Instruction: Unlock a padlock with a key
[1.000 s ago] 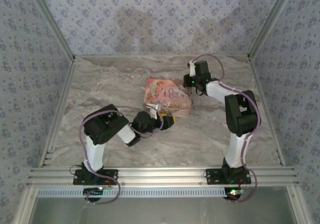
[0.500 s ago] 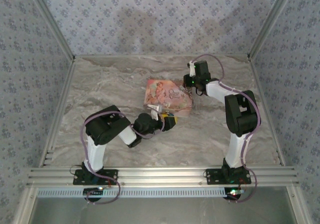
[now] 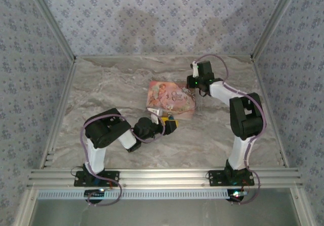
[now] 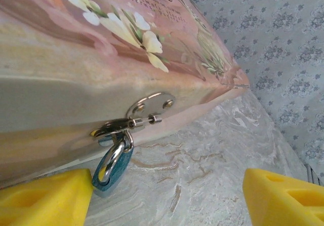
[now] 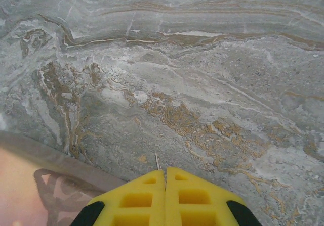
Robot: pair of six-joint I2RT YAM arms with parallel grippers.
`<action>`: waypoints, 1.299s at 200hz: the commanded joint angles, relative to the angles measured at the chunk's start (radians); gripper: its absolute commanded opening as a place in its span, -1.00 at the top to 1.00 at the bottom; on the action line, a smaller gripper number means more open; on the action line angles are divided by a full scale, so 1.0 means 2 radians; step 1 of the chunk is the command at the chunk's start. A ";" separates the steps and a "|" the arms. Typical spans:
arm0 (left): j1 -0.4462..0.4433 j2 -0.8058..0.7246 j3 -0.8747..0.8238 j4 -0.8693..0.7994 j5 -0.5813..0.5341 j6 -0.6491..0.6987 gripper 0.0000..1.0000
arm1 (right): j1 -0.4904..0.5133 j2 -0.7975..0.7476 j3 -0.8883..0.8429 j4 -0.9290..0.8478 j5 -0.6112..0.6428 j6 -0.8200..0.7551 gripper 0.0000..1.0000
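Small blue padlock (image 4: 113,169), silver shackle (image 4: 117,150), hanging on book clasp (image 4: 148,107)

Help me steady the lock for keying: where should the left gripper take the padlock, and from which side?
Probably the blue body of the padlock, below the shackle looped through the hasp on the book. It hangs there facing the open left gripper, so come in low from the near side, one finger either side.

Soft, even, fairly bright light fills the top view, leaving broad faint shadows on the far wall (image 3: 152,24), while in the left wrist view the metal clasp (image 4: 151,104) glints and the yellow fingertips (image 4: 43,201) at the near edge look blurred.
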 commanded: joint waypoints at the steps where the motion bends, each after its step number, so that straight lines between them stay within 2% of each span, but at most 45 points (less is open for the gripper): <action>1: 0.001 0.003 0.010 0.022 0.004 0.004 -0.52 | 0.001 -0.035 0.000 -0.017 0.026 -0.013 1.00; 38: 0.001 0.014 0.024 0.022 0.023 -0.005 -0.50 | -0.011 -0.066 -0.004 -0.042 0.079 -0.007 1.00; 76: 0.002 0.012 0.019 0.022 0.036 -0.008 -0.51 | -0.029 -0.102 -0.053 -0.072 0.124 0.028 1.00; 120: 0.002 0.016 0.018 0.022 0.040 -0.011 -0.55 | 0.001 -0.132 -0.129 -0.061 0.118 0.056 1.00; 167: 0.004 0.019 0.021 0.022 0.043 -0.015 -0.56 | 0.031 -0.135 -0.163 -0.042 0.104 0.073 1.00; 260: 0.018 0.007 0.000 0.022 0.042 -0.028 -0.34 | 0.032 -0.139 -0.169 -0.035 0.098 0.071 1.00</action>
